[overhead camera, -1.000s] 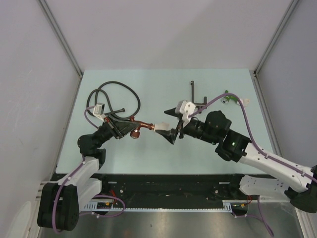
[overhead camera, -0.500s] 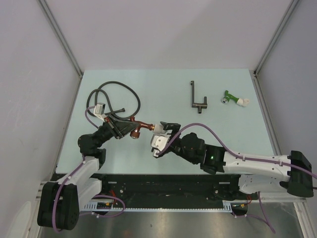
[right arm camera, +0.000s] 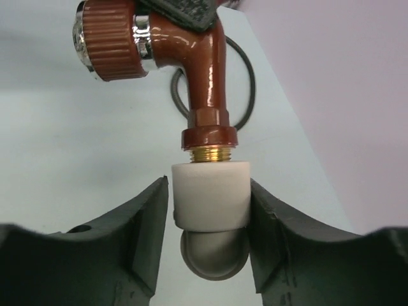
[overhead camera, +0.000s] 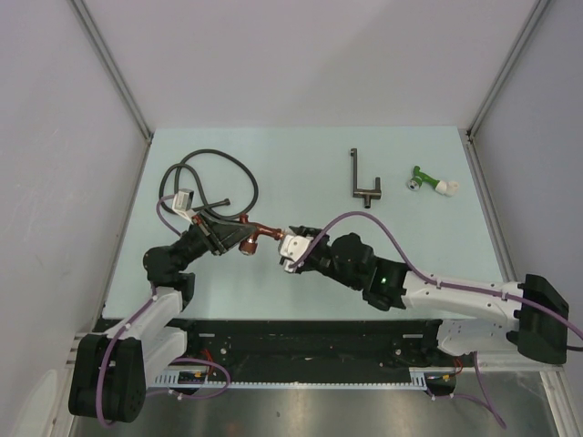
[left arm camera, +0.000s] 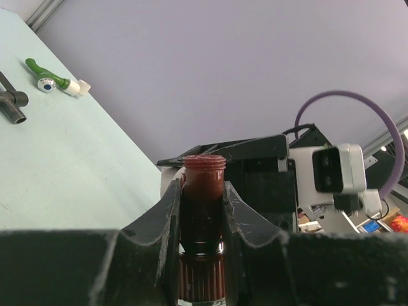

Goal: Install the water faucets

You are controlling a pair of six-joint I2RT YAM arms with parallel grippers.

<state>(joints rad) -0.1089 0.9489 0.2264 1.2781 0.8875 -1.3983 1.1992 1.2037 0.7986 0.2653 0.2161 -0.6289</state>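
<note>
My left gripper (overhead camera: 242,238) is shut on the reddish-brown faucet (overhead camera: 262,232) and holds it well above the table, spout end toward the right arm. In the left wrist view the faucet's threaded neck (left arm camera: 204,191) sits clamped between the fingers. In the right wrist view the faucet (right arm camera: 204,70) has a white elbow fitting (right arm camera: 210,194) on its brass thread. My right gripper (right arm camera: 209,188) has its jaws around that elbow: the right finger touches it and a thin gap shows at the left finger. The green faucet (overhead camera: 424,179) lies at the far right of the table.
A coiled black hose (overhead camera: 211,177) lies at the far left, behind my left gripper. A black T-shaped pipe (overhead camera: 362,177) lies at the back middle and also shows in the left wrist view (left arm camera: 13,103), with the green faucet (left arm camera: 54,80) beyond it.
My right wrist has turned somewhat and the arm has swung low, coming back onto the white elbow from the near side. The left gripper has held the faucet still.
</note>
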